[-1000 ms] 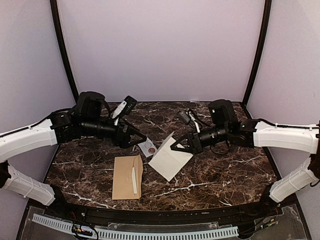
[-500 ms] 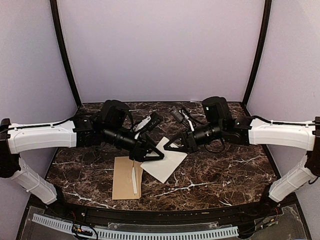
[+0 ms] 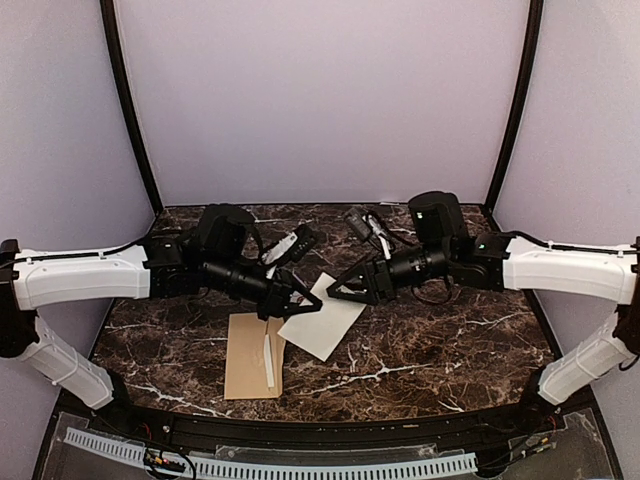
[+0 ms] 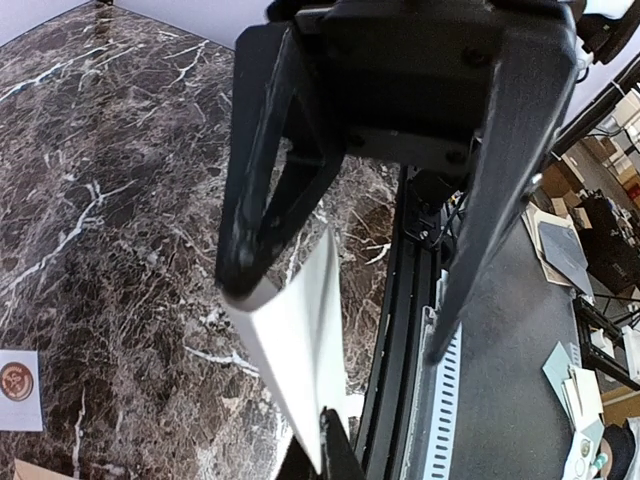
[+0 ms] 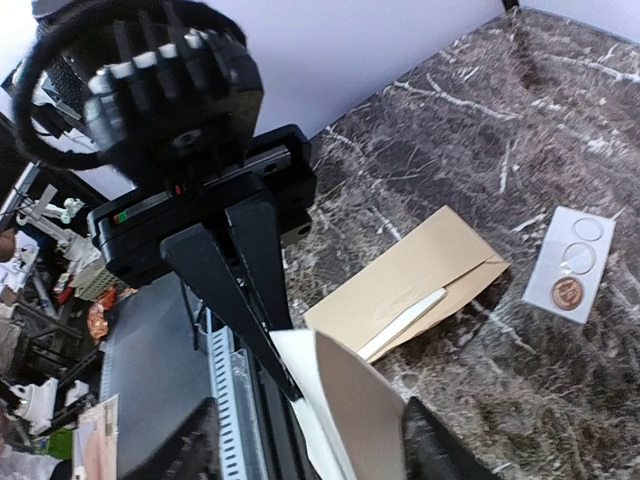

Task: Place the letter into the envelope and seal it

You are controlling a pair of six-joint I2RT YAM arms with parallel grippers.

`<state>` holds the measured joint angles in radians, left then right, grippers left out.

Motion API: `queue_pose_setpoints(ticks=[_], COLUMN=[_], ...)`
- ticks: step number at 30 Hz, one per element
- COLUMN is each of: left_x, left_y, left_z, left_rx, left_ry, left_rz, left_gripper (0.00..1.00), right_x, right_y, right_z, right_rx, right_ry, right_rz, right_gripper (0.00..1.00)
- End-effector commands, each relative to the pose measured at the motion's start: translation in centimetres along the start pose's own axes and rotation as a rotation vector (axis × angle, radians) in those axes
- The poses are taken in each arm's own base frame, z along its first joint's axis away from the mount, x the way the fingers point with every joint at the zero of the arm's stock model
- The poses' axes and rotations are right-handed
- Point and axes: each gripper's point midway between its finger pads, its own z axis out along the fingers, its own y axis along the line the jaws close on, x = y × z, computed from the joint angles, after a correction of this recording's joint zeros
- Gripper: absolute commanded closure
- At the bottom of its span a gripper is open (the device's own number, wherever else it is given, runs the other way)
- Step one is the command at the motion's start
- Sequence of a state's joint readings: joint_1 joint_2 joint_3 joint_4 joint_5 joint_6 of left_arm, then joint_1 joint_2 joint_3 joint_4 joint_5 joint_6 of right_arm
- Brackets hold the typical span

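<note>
The long tan kraft-paper envelope [image 3: 250, 362] lies flap-open and unfilled on the dark marbled worktop [image 3: 450, 345]; insertion and sealing remain. The white paper letter [image 3: 326, 326] is raised just right of the envelope's far end. Fingers of the left gripper [image 3: 305, 303] clamp its edge; whether those of the right gripper [image 3: 336, 293] clamp it cannot be told. A small white sticker card [image 5: 571, 263] lies beyond the envelope, clear of it.

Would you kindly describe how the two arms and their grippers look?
Both the left arm and right arm have white links with black joints and wrists trailing black cables. The left gripper and right gripper are black, with hollow triangular fingers.
</note>
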<state>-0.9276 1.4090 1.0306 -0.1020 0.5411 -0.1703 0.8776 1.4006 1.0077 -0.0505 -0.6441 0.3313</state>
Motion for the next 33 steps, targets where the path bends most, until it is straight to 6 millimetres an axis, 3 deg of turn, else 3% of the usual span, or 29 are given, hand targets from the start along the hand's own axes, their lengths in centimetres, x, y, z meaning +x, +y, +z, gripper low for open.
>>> queue_pose_setpoints(ticks=[1, 3, 6, 9, 13, 17, 21, 33], left_x=[-2.7, -3.8, -5.0, -5.6, -6.1, -6.3, -6.2, -6.0], left_y=[-0.4, -0.4, -1.1, -2.0, -3.4, -4.9, -5.6, -6.0], left_z=[-2.6, -3.5, -4.9, -5.8, -7.0, -7.5, -7.4, -7.8], left_rx=[-0.065, -0.084, -0.074, -0.033, 0.034, 0.108, 0.160, 0.175], left_ry=[-0.170, -0.240, -0.330, -0.396, -0.455, -0.470, -0.463, -0.470], left_rz=[-0.006, -0.020, -0.037, -0.051, -0.050, -0.039, -0.037, -0.041], left_gripper=[1.00, 1.00, 1.00, 1.00, 1.00, 1.00, 1.00, 1.00], right_x=[-3.1, -3.3, -3.5, -3.2, -2.5, -3.0, -3.9, -5.0], right_y=[-1.0, -1.5, -0.1, 1.7, 2.6, 4.9, 6.7, 8.0], right_z=[-3.2, -4.0, -4.6, -4.4, -3.1, -2.3, -1.5, -1.6], right_rx=[0.124, 0.162, 0.089, -0.019, -0.069, -0.186, -0.267, -0.348], right_ry=[-0.198, -0.240, -0.306, -0.347, -0.345, -0.355, -0.368, -0.427], right_rz=[-0.003, 0.017, 0.035, 0.066, 0.090, 0.064, 0.038, 0.031], right_gripper=[0.23, 0.12, 0.03, 0.02, 0.01, 0.03, 0.16, 0.95])
